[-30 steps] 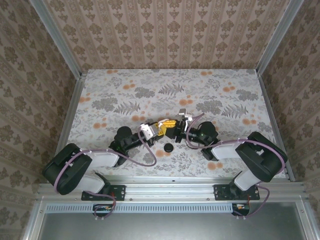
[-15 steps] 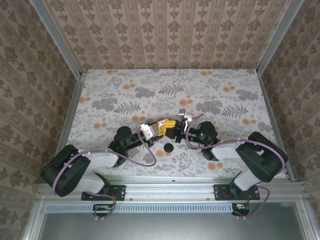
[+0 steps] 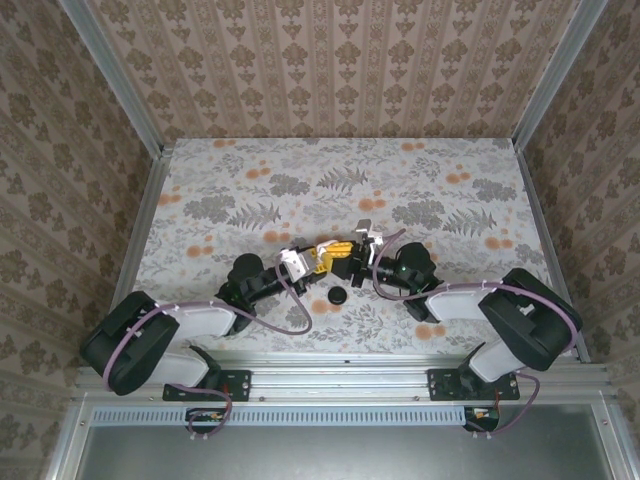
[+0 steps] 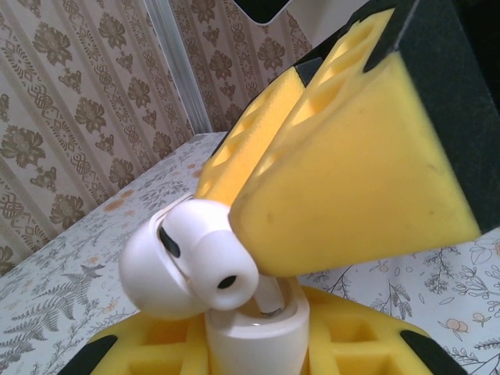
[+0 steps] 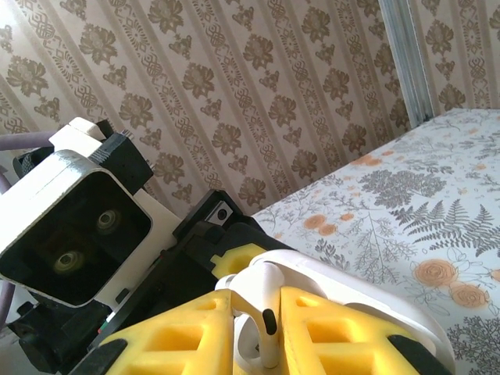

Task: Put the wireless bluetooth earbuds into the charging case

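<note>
My two grippers meet over the middle of the table. My left gripper (image 3: 322,257) is shut on the white charging case (image 4: 262,336), which stands with its lid (image 5: 355,285) open between the yellow pads (image 4: 351,344). My right gripper (image 3: 346,254) is shut on one white earbud (image 4: 187,262), pinched at the stem between its yellow fingers (image 5: 183,332). The earbud (image 5: 264,308) hangs over the case's mouth with its stem tip dipping inside. The right gripper's fingers (image 4: 351,180) come in from above in the left wrist view. The other earbud is hidden.
A small black round disc (image 3: 338,296) lies on the floral tabletop (image 3: 300,180) just in front of the grippers. Patterned walls and metal rails (image 3: 150,200) enclose the table on three sides. Free room lies toward the back.
The grippers stay pressed together at the centre with the same holds. Only the right arm's elbow has shifted slightly outward.
</note>
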